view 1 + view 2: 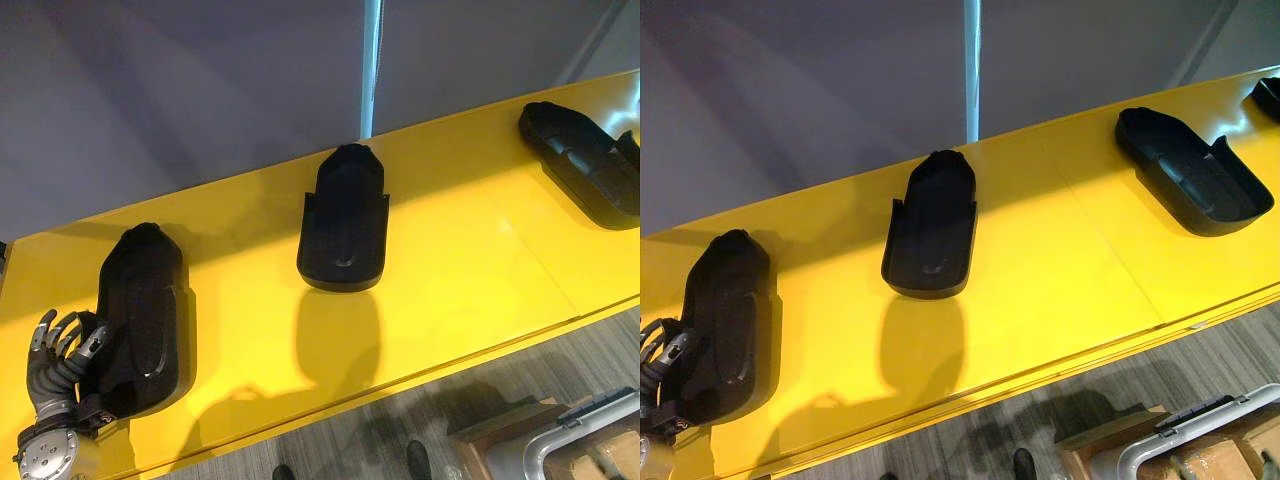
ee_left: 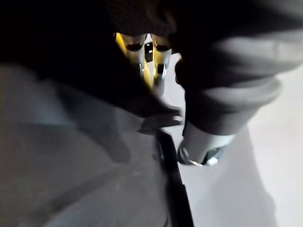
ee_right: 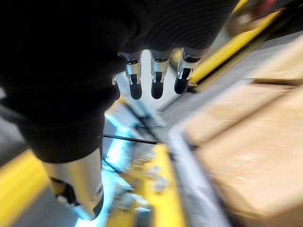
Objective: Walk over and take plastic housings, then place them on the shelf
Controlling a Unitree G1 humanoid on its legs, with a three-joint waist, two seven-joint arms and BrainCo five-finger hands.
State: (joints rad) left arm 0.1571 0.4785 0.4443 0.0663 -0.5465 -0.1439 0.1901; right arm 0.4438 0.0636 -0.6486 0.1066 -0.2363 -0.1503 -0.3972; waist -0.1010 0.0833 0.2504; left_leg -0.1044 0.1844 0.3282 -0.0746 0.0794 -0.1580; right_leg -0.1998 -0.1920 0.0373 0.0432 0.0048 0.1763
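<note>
Closest to us, down and to the left of the middle housing [image 1: 345, 220], our left hand [image 1: 55, 365] rests at the front part of the yellow shelf [image 1: 470, 260]. Its fingers are spread open beside the left edge of the left housing [image 1: 145, 320], which lies flat on the shelf. In the left wrist view we make out only silver fingers against a dark mass with yellow showing between them, too blurred to add more.

Our right hand [image 3: 158, 78] shows in its own wrist view. Its fingers hang straight and hold nothing, with blurred cardboard and yellow rails past them.

On the grey floor, below and to the right of the middle housing, sit a cardboard box [image 1: 500, 440] and a grey-framed case [image 1: 585, 435].

The middle housing itself lies hollow side up, well apart from the left one and a little farther back on the shelf. Farther back and to its right lies the right housing [image 1: 1190, 170], also hollow side up. The edge of a fourth black piece [image 1: 1268, 95] shows beyond that.

Behind the middle housing a grey wall [image 1: 200, 90] rises, with a pale vertical strip [image 1: 372, 60] straight above it.
</note>
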